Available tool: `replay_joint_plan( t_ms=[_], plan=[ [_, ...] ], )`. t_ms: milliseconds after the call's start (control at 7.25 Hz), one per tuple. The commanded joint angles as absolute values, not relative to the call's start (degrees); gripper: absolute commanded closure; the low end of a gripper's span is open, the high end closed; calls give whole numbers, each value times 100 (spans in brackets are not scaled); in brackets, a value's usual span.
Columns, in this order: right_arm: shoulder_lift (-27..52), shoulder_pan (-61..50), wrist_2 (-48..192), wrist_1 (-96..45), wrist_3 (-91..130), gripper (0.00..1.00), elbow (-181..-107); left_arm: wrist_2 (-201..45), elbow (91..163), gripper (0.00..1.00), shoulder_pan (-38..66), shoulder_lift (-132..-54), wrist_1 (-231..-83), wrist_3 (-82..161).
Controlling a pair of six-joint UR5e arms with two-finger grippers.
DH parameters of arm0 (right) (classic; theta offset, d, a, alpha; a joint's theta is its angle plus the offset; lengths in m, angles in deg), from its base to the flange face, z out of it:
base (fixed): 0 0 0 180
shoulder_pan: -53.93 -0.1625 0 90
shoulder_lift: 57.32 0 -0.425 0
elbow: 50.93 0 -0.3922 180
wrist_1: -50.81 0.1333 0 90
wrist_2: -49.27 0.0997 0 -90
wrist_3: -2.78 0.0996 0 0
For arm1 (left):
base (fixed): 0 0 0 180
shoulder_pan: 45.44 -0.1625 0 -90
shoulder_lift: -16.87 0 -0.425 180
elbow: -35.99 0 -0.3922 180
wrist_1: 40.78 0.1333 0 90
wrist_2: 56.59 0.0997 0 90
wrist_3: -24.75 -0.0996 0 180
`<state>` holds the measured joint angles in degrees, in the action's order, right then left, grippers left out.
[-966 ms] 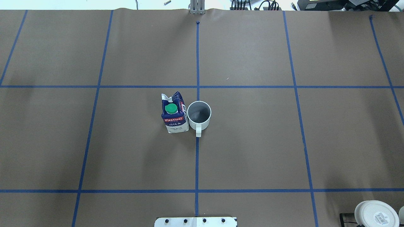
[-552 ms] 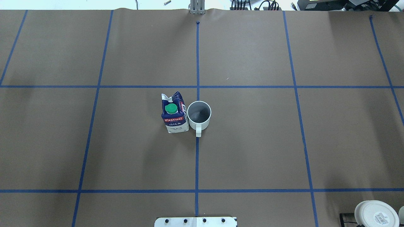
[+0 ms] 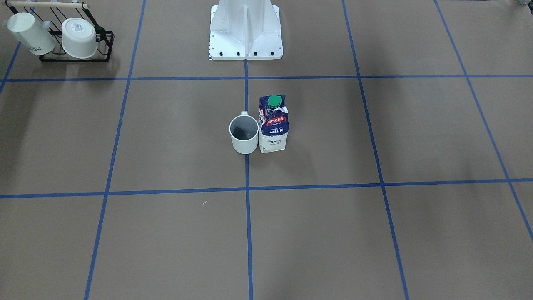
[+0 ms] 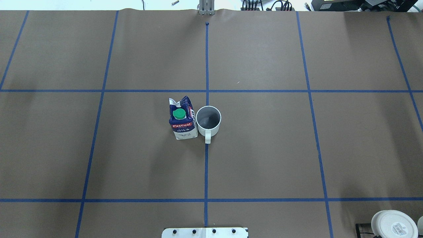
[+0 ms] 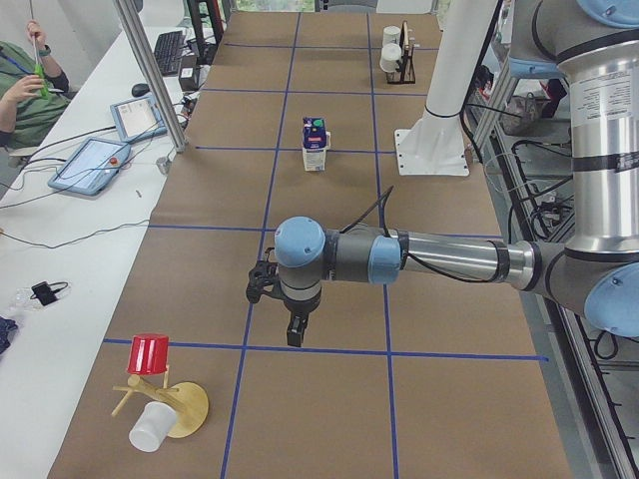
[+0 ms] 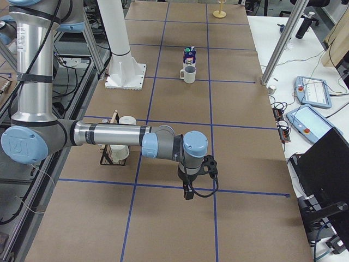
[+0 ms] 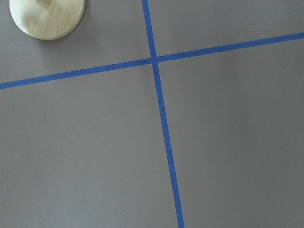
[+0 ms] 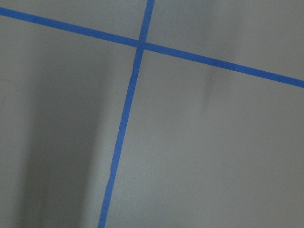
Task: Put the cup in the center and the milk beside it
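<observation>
Nothing moved; cup (image 4: 208,121) stays just beside milk (image 4: 182,120) at center (image 4: 251,145).

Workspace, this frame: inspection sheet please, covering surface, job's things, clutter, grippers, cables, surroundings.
Surface: brown tabletop, blue tape grid.
Job's things: cup upright on the middle grid line, handle toward robot; milk upright close beside it, robot's left.
Clutter: mug rack with white mugs; wooden stand with red cup.
Grippers: left gripper and right gripper far from both; open or shut cannot be told.
Cables: cables beyond the far edge.
Surroundings: operator, tablets on side bench.
</observation>
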<state>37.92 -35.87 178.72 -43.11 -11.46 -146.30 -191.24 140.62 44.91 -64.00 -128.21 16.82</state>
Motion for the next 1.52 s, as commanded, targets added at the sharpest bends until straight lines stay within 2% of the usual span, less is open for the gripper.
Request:
replay_joint_plan(
  t_ms=[0,1379],
  plan=[
    [3813,-3642,17865,-4314,-1154,0,-14629,-19123,14058,1,4500,-6390,-12832,1684],
    [3980,-3747,17803,-4314,-1146,0,-14770,-19123,14067,1,4508,-6276,-12832,1684]
  ],
)
